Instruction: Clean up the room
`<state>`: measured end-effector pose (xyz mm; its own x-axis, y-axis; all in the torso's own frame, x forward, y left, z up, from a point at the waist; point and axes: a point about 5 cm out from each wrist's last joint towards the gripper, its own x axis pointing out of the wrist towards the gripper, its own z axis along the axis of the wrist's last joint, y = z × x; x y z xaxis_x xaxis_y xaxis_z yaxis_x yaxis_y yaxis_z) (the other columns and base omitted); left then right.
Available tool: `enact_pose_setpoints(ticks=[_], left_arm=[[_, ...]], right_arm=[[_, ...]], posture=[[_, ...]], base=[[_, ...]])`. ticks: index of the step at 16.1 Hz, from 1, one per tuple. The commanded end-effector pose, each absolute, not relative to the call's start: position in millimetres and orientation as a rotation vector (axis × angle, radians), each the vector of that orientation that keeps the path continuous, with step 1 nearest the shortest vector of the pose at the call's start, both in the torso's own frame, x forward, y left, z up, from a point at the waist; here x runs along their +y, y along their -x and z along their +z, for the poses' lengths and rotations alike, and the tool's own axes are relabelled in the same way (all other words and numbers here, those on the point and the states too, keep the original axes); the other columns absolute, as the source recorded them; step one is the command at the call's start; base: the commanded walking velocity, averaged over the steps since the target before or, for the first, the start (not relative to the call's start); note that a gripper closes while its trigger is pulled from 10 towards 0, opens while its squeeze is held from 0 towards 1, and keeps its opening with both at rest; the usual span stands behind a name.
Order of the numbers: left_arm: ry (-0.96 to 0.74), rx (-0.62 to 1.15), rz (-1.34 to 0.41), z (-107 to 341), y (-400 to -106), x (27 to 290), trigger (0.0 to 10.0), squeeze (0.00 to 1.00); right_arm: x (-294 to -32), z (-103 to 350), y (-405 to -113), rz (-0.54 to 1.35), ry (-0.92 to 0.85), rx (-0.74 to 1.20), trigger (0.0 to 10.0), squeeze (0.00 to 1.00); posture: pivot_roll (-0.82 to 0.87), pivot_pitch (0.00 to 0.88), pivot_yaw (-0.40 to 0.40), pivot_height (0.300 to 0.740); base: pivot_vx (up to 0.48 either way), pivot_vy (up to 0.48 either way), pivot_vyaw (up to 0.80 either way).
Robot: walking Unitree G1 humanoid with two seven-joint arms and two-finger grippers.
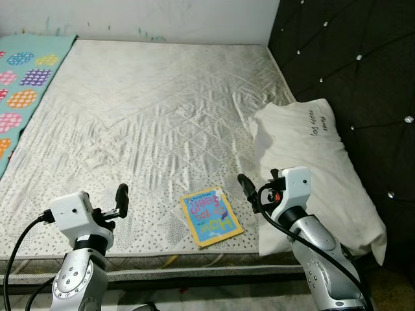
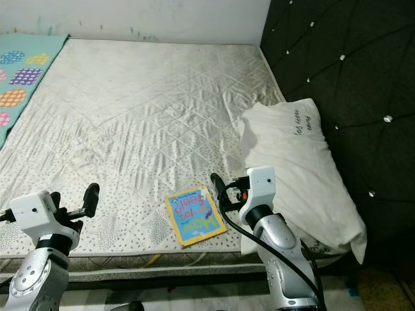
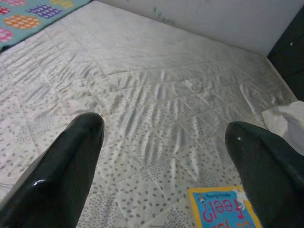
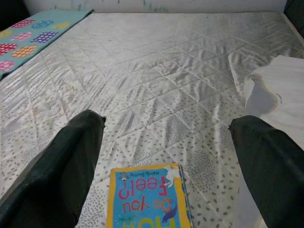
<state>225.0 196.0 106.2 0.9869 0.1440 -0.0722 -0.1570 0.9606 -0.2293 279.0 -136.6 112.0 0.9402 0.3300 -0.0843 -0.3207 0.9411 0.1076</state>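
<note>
A thin blue book with a yellow border lies flat on the white quilted mattress, close to its front edge. My right gripper hovers open just right of the book, between it and the white pillow. In the right wrist view the book sits below the gap between the two black fingers. My left gripper is open over the mattress's front left part, well left of the book. In the left wrist view the book's corner shows by one finger.
A teal blanket with coloured dots lies along the bed's left side. A black tufted headboard rises on the right behind the pillow. A white wall runs along the far edge.
</note>
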Motion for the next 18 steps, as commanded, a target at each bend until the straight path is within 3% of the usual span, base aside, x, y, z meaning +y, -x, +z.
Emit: enact_pose_setpoints(ticks=[1, 4, 9, 14, 18], left_arm=[[0.232, 0.054, 0.163, 109, -225, 196, 10.0, 0.00], [0.209, 0.057, 0.203, 108, -226, 200, 10.0, 0.00], [0.203, 0.054, 0.227, 107, -226, 203, 10.0, 0.00], [0.204, 0.045, 0.272, 107, -226, 207, 10.0, 0.00], [0.189, 0.030, 0.321, 109, -226, 213, 10.0, 0.00]], right_arm=[[-136, 118, -278, 0.338, -0.097, 0.085, 10.0, 0.00], [-136, 117, -277, 0.348, -0.100, 0.087, 10.0, 0.00], [-132, 120, -281, 0.363, -0.083, 0.074, 10.0, 0.00], [-129, 121, -280, 0.365, -0.096, 0.066, 10.0, 0.00], [-128, 122, -282, 0.379, -0.092, 0.058, 10.0, 0.00]], posture=[[-0.05, 0.156, -0.053, 0.695], [-0.05, 0.152, -0.054, 0.660], [-0.05, 0.142, -0.058, 0.655], [-0.05, 0.140, -0.061, 0.595], [-0.05, 0.143, -0.063, 0.595]], base=[[0.000, 0.000, 0.00], [0.000, 0.000, 0.00], [0.000, 0.000, 0.00], [0.000, 0.000, 0.00], [0.000, 0.000, 0.00]])
